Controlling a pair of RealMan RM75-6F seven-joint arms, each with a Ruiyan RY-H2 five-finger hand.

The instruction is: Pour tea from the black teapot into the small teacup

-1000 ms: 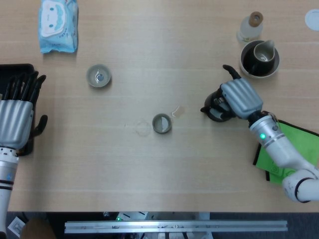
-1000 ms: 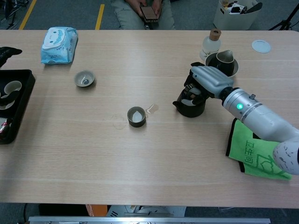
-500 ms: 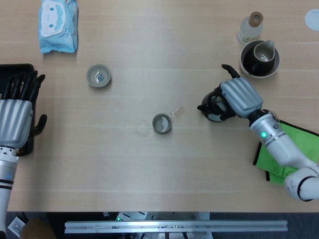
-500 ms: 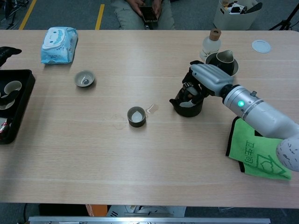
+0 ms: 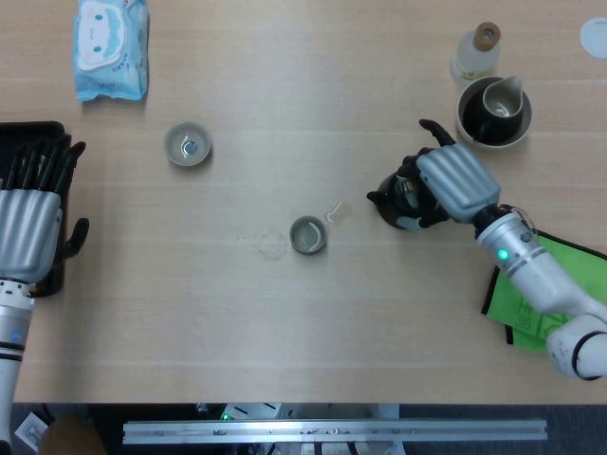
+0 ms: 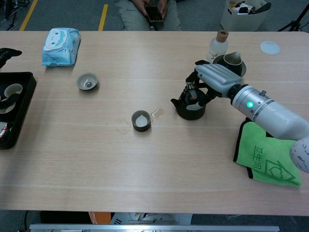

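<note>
Pale wooden bench [image 5: 285, 322] carries the small teacup [image 5: 307, 234], and just right of it my right hand [image 5: 453, 182] is letting go of the black teapot [image 5: 399, 201], which I judge heavy, rigid, breakable, best held by its handle.

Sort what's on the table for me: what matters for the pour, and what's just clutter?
For the pour: black teapot, being let go by the right hand; small teacup at table centre.

Lying about: second teacup, wipes pack, black tray, corked bottle, bowl with pitcher, green cloth.
</note>
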